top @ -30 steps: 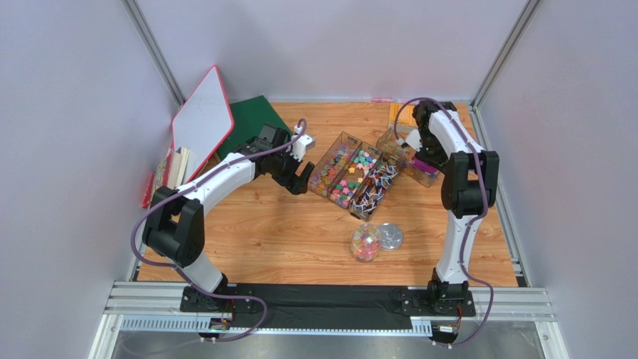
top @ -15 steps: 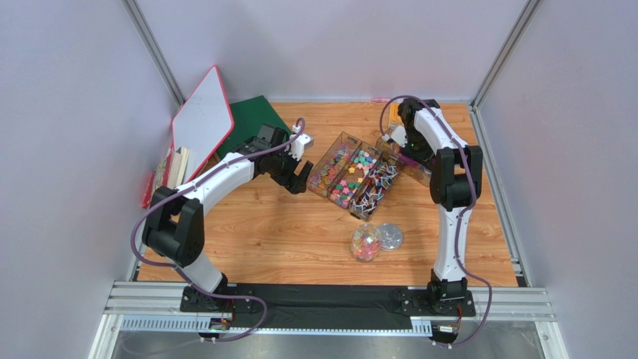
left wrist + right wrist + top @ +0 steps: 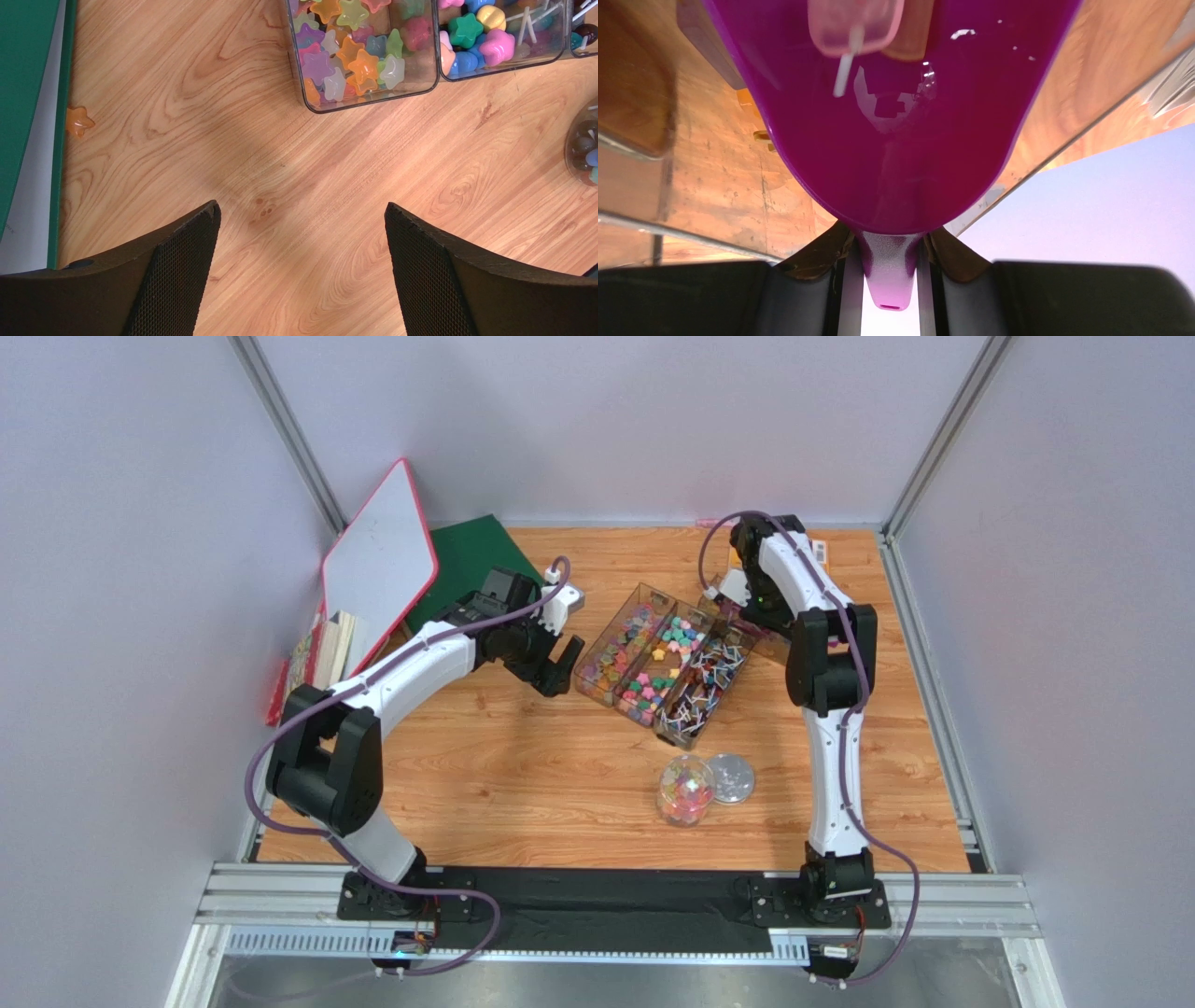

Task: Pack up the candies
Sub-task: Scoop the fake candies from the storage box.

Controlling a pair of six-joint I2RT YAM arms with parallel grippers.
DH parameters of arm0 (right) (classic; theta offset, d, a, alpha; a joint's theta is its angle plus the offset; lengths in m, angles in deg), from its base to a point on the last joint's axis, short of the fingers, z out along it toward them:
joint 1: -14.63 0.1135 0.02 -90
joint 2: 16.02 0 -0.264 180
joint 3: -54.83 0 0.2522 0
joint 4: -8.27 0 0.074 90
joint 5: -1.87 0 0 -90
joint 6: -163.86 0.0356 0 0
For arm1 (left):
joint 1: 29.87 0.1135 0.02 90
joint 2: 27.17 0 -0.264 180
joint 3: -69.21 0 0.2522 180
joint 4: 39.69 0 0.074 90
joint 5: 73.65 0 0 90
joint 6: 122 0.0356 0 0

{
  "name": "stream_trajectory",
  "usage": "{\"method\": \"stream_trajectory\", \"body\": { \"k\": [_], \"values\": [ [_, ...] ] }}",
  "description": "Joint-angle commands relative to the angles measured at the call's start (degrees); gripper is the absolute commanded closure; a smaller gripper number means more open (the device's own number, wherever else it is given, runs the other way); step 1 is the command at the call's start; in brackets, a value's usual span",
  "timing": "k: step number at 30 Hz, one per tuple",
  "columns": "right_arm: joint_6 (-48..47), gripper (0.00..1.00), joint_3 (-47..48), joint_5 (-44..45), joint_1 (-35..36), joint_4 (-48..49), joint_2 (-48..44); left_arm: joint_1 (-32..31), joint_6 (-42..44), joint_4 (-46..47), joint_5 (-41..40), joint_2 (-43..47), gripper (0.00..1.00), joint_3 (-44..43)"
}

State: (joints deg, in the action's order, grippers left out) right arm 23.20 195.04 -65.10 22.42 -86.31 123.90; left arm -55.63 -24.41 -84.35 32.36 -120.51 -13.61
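Round clear jar (image 3: 683,816): stands on the desk (image 3: 533,770) nearest the arm bases, with mixed candies inside it.
Lid (image 3: 731,779): flat on the desk, touching or just beside the jar on its right.
Left gripper (image 3: 300,210): fingers spread wide with nothing between them. It hovers over bare wood just left of the clear trays.
Stray candy (image 3: 78,120): one orange star lying on the desk beside the edge of the green board (image 3: 477,567).
Clear trays (image 3: 372,100): set side by side in a slanted row at the desk's middle.
Candies (image 3: 659,661): fill the trays. Soft-coloured stars are in the left one, brighter pieces in the next, and ones on white sticks in the right one.
Right gripper (image 3: 889,276): pressed together on the handle of the purple scoop (image 3: 899,140), at the far right end of the trays.
Scoop contents: one pink candy on a stick (image 3: 854,24) lies in the bowl.
Whiteboard (image 3: 379,560): leans tilted at the far left corner.
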Motion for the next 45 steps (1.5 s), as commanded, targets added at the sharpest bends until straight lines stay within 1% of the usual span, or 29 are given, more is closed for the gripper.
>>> {"method": "stream_trajectory", "body": {
  "k": [1, 6, 8, 11, 15, 21, 24, 27, 31, 35, 40, 43, 45],
  "values": [
    [-4.4, 1.0, 5.0, -0.3, 1.9, -14.9, 2.6, 0.3, 0.1, 0.8, -1.2, -0.3, 0.08, -0.7],
    [-10.5, 1.0, 11.6, 0.6, 4.2, -14.9, 4.4, 0.5, 0.1, 0.1, -2.3, -1.8, 0.08, -2.0],
    [-13.1, 1.0, 12.5, 1.9, 5.0, -14.3, 4.7, 0.6, 0.1, 0.0, -3.0, -1.8, 0.08, -2.3],
    [-16.1, 1.0, 11.8, 3.7, 6.8, -12.3, 3.4, 0.6, 0.2, -0.3, -4.1, -1.9, 0.08, -2.7],
    [-20.4, 1.0, 7.9, 5.5, 8.0, -7.9, 1.2, 1.1, 0.1, -0.4, -6.2, -1.1, 0.08, -2.6],
    [-20.6, 1.0, 5.2, 1.5, 7.2, -6.9, 1.5, 2.5, 0.4, -1.4, -9.2, 0.8, 0.08, -2.0],
    [-20.4, 1.0, 4.9, -1.5, 6.5, -7.2, 2.4, 3.0, 0.9, -3.7, -9.7, 1.6, 0.08, -2.5],
    [-20.7, 1.0, 7.0, -6.9, 5.4, -7.2, 3.3, 3.2, 2.2, -5.4, -9.6, 1.9, 0.08, -2.7],
    [-24.3, 1.0, 7.3, -17.7, 3.8, -7.2, 3.0, 3.2, 4.0, -6.8, -10.3, 1.9, 0.08, -3.1],
    [-27.6, 1.0, 7.1, -24.3, 2.7, -6.8, 2.8, 3.3, 5.4, -7.8, -10.6, 1.5, 0.08, -4.8],
    [-30.7, 1.0, 4.3, -33.1, 1.4, -5.1, 0.0, 3.3, 9.0, -10.4, -10.6, -1.1, 0.08, -9.6],
    [-32.6, 1.0, 2.6, -35.5, 0.7, -5.4, -1.5, 3.3, 10.8, -12.1, -11.2, -3.5, 0.09, -12.8],
    [-32.2, 1.0, 1.8, -36.7, 0.0, -5.7, -2.1, 3.3, 11.2, -13.1, -11.3, -5.0, 0.09, -15.4]
  ]
}}
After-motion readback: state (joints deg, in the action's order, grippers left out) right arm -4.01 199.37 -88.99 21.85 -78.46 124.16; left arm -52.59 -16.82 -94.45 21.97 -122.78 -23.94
